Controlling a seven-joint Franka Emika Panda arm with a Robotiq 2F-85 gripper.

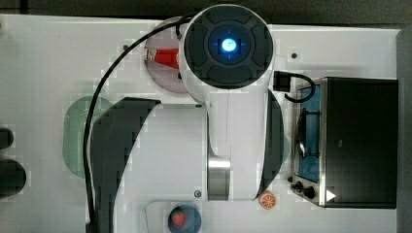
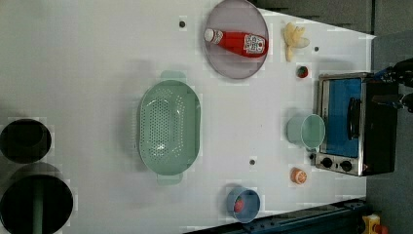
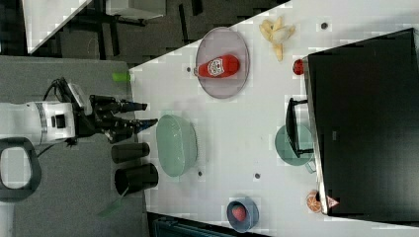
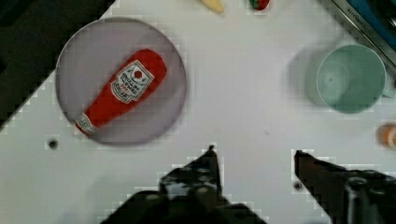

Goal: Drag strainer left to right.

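Mint-green and dotted with holes, the strainer [image 2: 169,127] is sitting on the white counter [image 2: 97,58] near the middle of the left view, well apart from the teal cup [image 2: 307,130] beside the toaster oven [image 2: 353,124]. I am holding my claw [image 3: 146,113] wide apart and empty, hanging clear of the strainer's rim in the right view. Ketchup bottle [image 4: 121,91] is lying on the grey-lilac plate [image 4: 74,60].

Matt plastic strainer [image 2: 169,127] — perforated — on a smooth white table [image 2: 87,73].
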